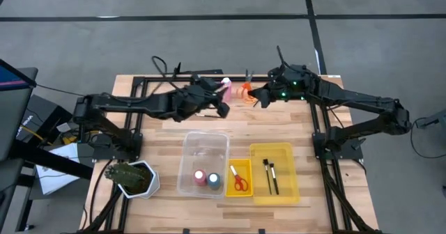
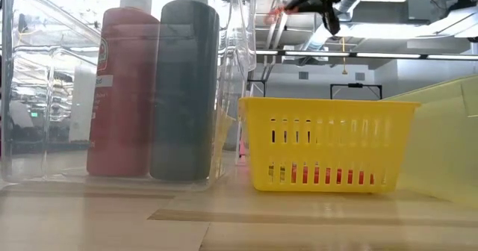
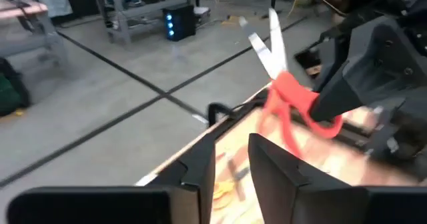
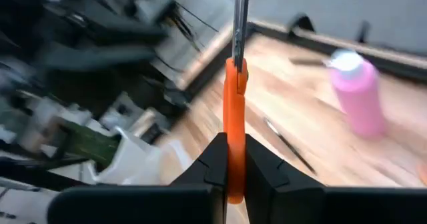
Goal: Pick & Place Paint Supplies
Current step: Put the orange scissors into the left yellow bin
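Risk of slip: the small orange-handled scissors with thin metal blades [image 4: 233, 117] are held only by the edge of the handle, so I judge they can turn or slide between the fingers during the carry.
Risk of contact: the two grippers are near each other at the far side of the table, so a careless lift could make them touch, or knock over the pink paint bottle with a white cap [image 4: 357, 94].
Scissors, look: blades partly open and pointing away from the right wrist, handle loops orange and smooth, thin and flat in the grip.
Scissors, place: lifted above the far part of the wooden table [image 1: 160, 133], just beside the pink paint bottle.
Right gripper [image 4: 230, 159]: closed tight on the handle of the scissors.
Left gripper [image 3: 233, 159]: fingers a little apart, nothing between them, facing the scissors from close by.
Pink bottle: standing upright on the wood, not yet picked.
Thin dark paintbrush [image 4: 287, 144]: lying on the table near the pink bottle.
Already placed: a second pair of scissors in the small yellow plastic basket [image 1: 240, 190], two brushes in the larger yellow plastic bin [image 1: 286, 150], two bottles in the clear plastic bin [image 1: 191, 147].
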Tool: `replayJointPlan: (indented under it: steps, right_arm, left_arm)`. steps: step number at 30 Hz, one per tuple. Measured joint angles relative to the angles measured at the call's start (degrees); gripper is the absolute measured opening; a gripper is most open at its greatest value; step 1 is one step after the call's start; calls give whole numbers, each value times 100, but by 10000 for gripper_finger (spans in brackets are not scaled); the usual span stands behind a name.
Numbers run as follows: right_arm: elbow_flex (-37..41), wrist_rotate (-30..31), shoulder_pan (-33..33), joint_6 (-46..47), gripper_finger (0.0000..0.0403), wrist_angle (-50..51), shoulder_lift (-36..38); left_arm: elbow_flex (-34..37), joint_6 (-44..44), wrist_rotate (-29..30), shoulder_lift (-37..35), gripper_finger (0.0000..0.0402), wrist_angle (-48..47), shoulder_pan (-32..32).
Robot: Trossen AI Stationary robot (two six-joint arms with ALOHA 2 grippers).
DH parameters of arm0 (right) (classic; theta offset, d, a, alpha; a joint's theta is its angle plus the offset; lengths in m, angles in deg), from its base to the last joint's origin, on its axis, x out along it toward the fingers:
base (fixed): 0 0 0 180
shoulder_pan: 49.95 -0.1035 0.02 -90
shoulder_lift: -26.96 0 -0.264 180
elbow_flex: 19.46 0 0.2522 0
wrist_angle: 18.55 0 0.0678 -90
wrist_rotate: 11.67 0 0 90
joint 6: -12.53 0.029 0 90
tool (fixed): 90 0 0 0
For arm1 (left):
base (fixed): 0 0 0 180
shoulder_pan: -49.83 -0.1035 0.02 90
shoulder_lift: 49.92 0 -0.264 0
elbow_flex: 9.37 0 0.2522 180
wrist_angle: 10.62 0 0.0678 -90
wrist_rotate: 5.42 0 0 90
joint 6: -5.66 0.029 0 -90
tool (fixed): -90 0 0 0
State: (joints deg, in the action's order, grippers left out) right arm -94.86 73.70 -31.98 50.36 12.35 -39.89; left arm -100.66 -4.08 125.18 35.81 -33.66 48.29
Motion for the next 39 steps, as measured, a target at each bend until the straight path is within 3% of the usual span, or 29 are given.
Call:
replayJointPlan:
  steps: [10, 16, 19, 23, 27, 32, 39]
  right_arm:
    - [1, -401, -321, -38, 16, 1643, 26]
    - [817, -428, -805, 585, 16, 1535, 495]
    - [1696, -360, -1018, 1247, 16, 787, 1079]
    - [2875, -55, -1363, 2371, 16, -1046, 2016]
    - [3543, 475, -1813, 3078, 16, -2133, 2544]
    - [3567, 764, -2396, 3420, 16, -2397, 2373]
    - [3563, 916, -3082, 3906, 16, -3151, 1331]
  left_arm:
    - [0, -214, 635, -1182, 106, -1657, 0]
    - [17, -263, 697, -1791, 104, -2568, 36]
    - [216, -265, 697, -2166, 104, -2563, 130]
    - [659, -302, 693, -2621, 104, -2339, 291]
    - [1239, -322, 463, -2947, 104, -1783, 423]
    - [1951, -443, 252, -3135, 104, -897, 488]
    - [2629, -467, -168, -3138, 104, 12, 488]
